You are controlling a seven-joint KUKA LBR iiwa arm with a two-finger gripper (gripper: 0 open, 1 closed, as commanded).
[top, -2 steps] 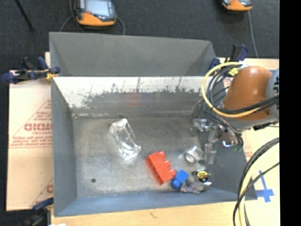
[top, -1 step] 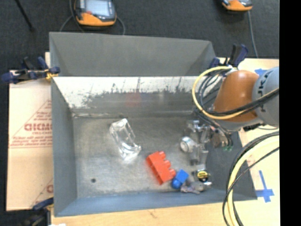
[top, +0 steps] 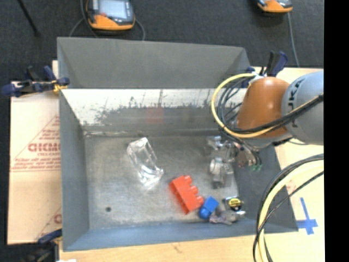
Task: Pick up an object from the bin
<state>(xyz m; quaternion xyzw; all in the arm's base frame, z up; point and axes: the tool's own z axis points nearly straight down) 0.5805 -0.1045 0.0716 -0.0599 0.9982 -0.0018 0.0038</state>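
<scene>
Since the loose things lie flat on the floor of the bin [top: 73, 168], my end effector [top: 219, 168] points down over bare floor at the right; whether it is open or closed I cannot tell. The red toy brick [top: 185, 192] lies near, below and left of it in the view, with 1 small blue block [top: 208, 207] just beside it.

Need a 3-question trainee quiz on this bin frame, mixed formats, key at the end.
1. True or false: the red toy block lies between the clear plastic cup and the small blue block.
2. Which lies furthest left in the view? A) red toy block B) clear plastic cup C) small blue block
3. Over which side of the bin is the gripper, as the view shows it?
Key: 1 true; 2 B; 3 the right side.
</scene>
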